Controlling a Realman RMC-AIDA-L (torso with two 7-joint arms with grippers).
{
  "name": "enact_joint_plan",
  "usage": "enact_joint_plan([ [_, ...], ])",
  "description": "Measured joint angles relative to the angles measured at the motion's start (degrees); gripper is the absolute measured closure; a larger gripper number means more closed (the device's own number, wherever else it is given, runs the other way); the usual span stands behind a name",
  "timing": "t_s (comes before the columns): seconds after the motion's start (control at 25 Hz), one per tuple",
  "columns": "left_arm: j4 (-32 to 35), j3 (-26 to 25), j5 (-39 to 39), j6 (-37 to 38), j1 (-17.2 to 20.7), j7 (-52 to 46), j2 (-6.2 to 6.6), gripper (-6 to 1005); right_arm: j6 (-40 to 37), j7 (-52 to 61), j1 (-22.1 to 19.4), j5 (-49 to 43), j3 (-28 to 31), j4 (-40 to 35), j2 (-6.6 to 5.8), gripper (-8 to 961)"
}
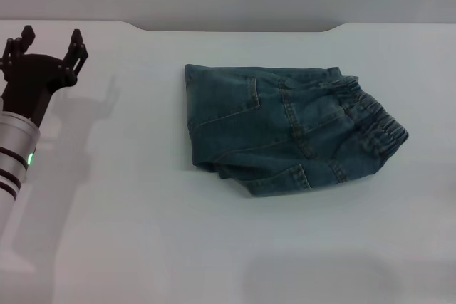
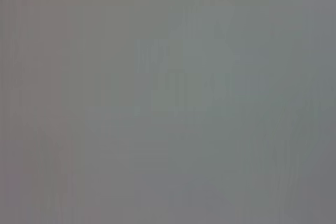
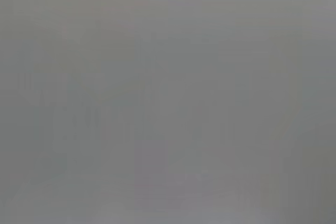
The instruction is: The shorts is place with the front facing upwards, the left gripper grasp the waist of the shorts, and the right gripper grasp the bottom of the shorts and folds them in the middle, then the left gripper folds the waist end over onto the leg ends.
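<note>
From the head view, the shorts (image 1: pixel 288 129) lie in a folded bundle on the white table (image 1: pixel 142 233), a little right of the middle. They are blue denim with paler orange-brown stitching; a pocket seam runs across the upper layer. The gathered elastic waistband (image 1: pixel 374 119) sits at the bundle's right end, ruched and slightly lifted, while the left edge is a straight fold. Along the near edge one stitched hem (image 1: pixel 281 184) pokes out from under the top layer (the fold is not quite square, so the bundle looks lopsided).

The left gripper (image 1: pixel 51 42) hangs at the far left, well apart from the shorts, on its silver arm with a green light. Its two black fingers (image 1: pixel 77 46) are spread wide and hold nothing.

The left wrist view shows only a flat grey blur, nothing to make out.

The right wrist view is the same plain grey; the right gripper appears nowhere.
</note>
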Motion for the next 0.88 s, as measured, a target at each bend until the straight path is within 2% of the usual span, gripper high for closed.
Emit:
enact_joint_plan([
  [0.24,0.09,-0.34,0.0,-0.48,-0.36,0.33,-0.06,211,0.46,-0.01,0.41,0.0,0.18,0.01,0.0,296],
  [0.44,0.09,-0.95,0.0,-0.51,-0.36,0.35,-0.04,209,0.49,-0.01,0.78,0.12,0.26,0.0,0.02,226],
  [0.88,0.08,-1.19,0.0,-0.57,-0.33,0.64,0.02,209,0.16,-0.01,1.49,0.14,0.27,0.0,-0.06,226],
])
